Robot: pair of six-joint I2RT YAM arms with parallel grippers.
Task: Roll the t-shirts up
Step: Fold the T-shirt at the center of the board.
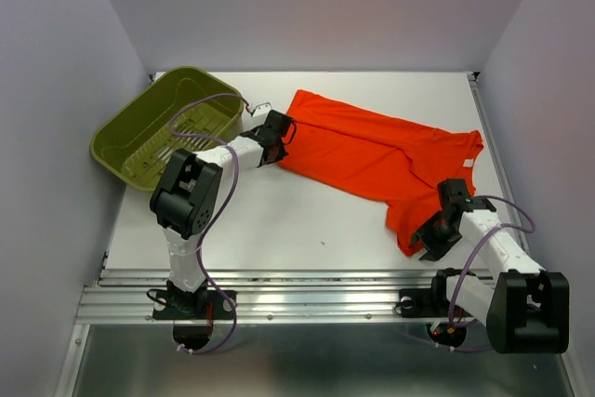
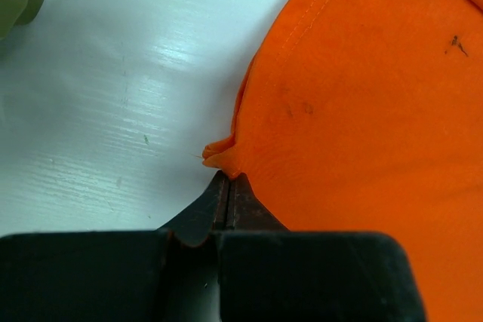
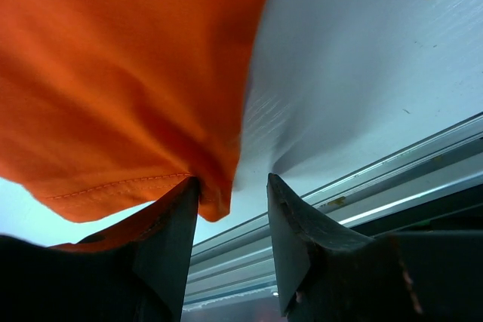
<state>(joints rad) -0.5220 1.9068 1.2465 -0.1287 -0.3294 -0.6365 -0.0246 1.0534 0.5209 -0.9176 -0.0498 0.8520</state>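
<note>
The t-shirt [image 1: 376, 155], likely soft, light and limp, lay on the worktop [image 1: 307, 220] ahead of the left pincer [image 2: 228, 182], which pinched its edge fold. The right pincer [image 3: 232, 182] stood spread at another hem, probably the best hold.

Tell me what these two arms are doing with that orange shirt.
The t-shirt lies spread, unrolled, on the table beside a green basket. The left gripper is shut on a pinch of its edge near the basket. The right gripper is open at the shirt's nearest corner, cloth against one finger, not clamped.
</note>
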